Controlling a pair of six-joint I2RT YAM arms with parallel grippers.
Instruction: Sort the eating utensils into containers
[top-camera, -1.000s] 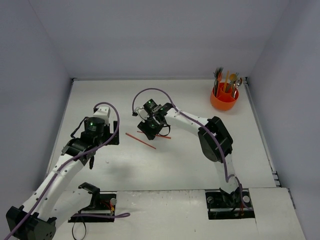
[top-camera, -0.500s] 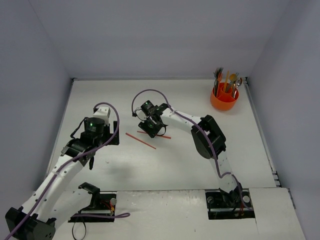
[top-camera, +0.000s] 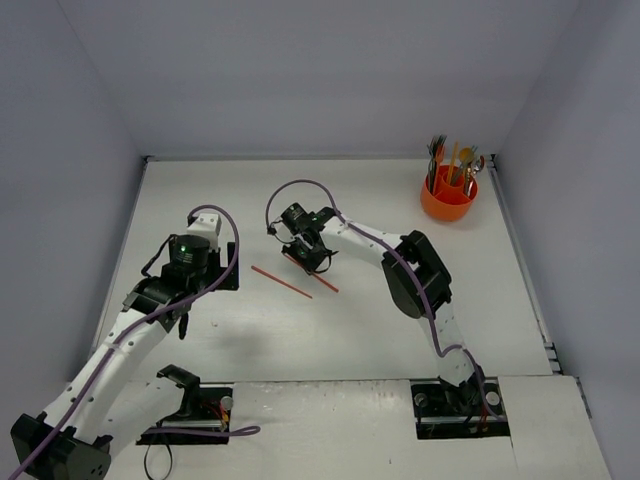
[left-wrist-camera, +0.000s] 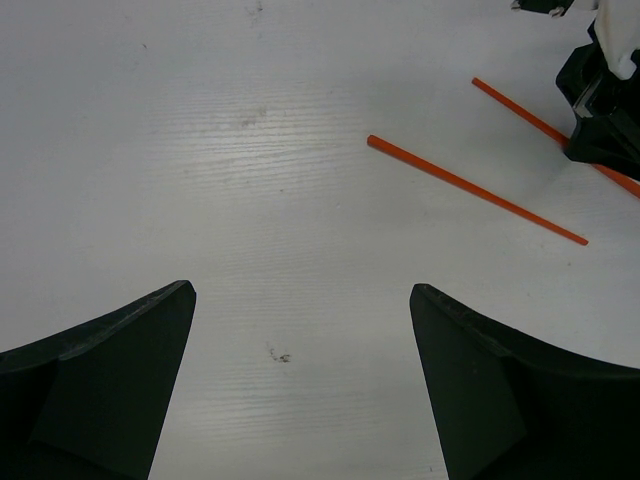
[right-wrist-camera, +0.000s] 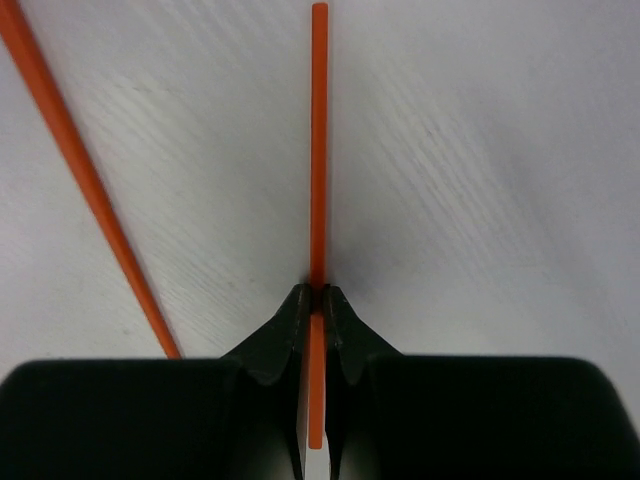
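The right gripper (right-wrist-camera: 318, 296) is clamped on one orange stick (right-wrist-camera: 319, 150), at centre frame; better to lift it straight up, clear of the second stick (right-wrist-camera: 80, 170), then carry it to the orange cup (top-camera: 446, 208) at upper right

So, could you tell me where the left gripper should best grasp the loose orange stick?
Probably near the middle of the loose stick, coming straight down with the left gripper turned across the shaft. It is thin and lies flat on the table, so no side approach fits. The right gripper pinches the other stick alongside; stay clear.
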